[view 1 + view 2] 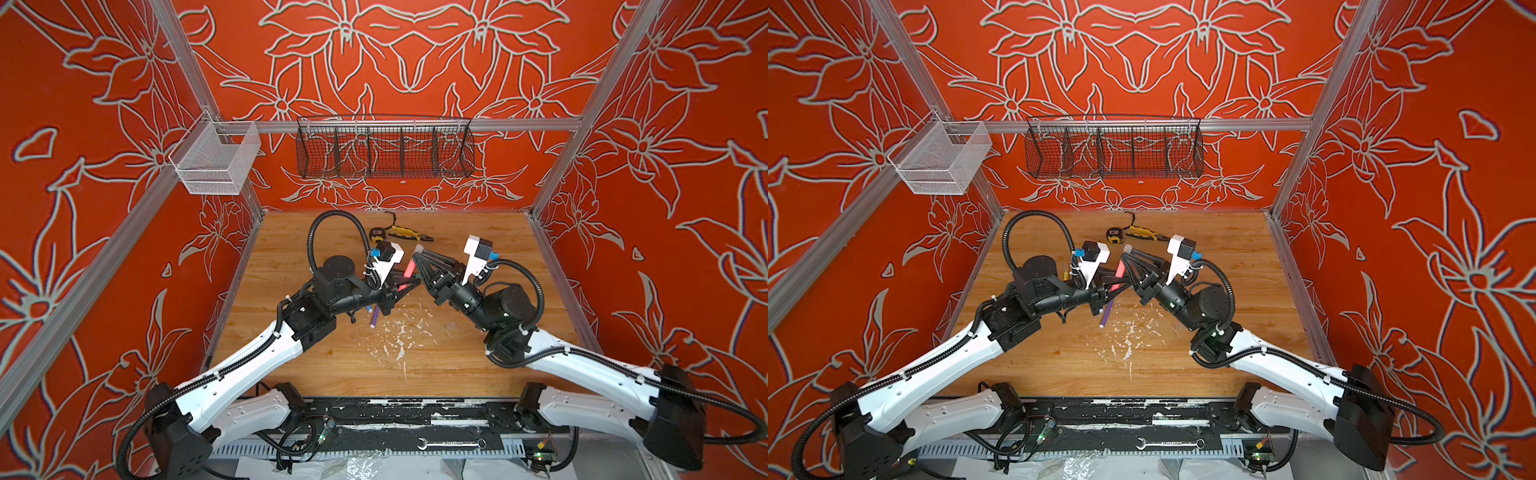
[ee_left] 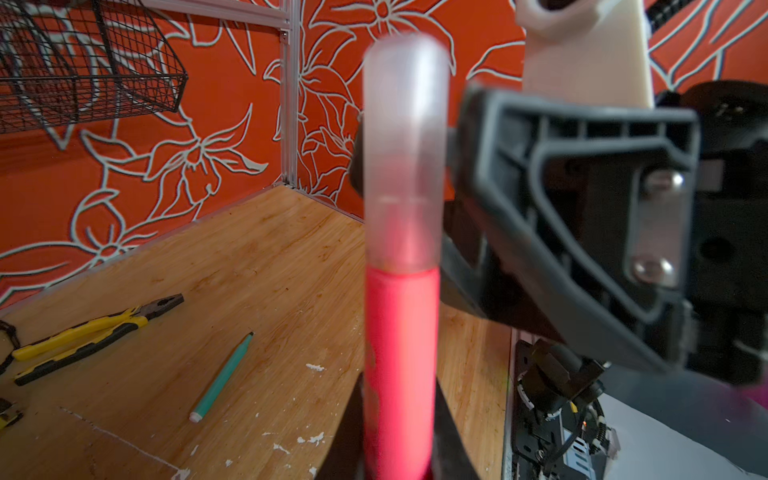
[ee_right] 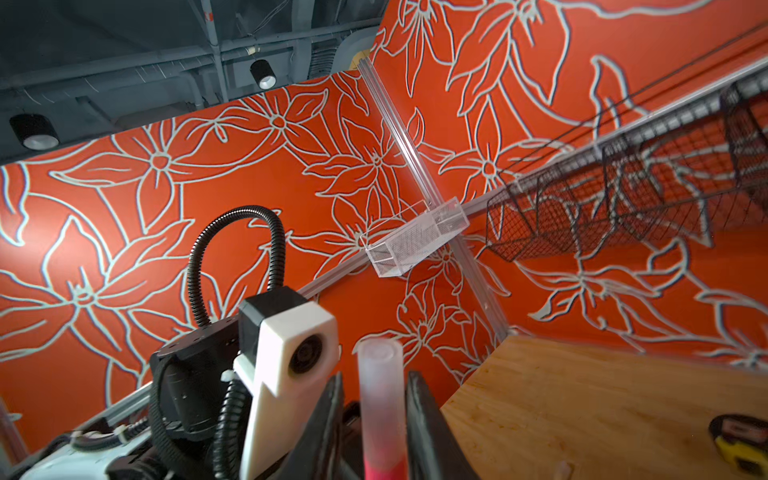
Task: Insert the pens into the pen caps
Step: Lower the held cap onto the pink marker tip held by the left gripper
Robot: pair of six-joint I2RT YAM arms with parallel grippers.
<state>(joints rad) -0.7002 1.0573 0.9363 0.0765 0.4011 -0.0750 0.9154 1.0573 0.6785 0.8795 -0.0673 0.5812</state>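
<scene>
The left pincer is seen clamped on the lower barrel of the pink-red pen, a smooth, round plastic stick tilted toward 1 o'clock in both top views. The pen's upper end is covered by a frosted, translucent pen cap, a short tube whose rim meets the coloured barrel. The cap is flanked by the ribbed black fingers of the right pincer, which are slightly parted, with a thin gap seen beside the cap. On the grained wooden worktop, a purple pen is laid at 7 o'clock from the pincers. Chalky white flecks are scattered at 6 o'clock. Yellow-and-black pliers and a tape measure are found at 12 o'clock. A slim green pen is shown near the pliers in the left wrist view.
</scene>
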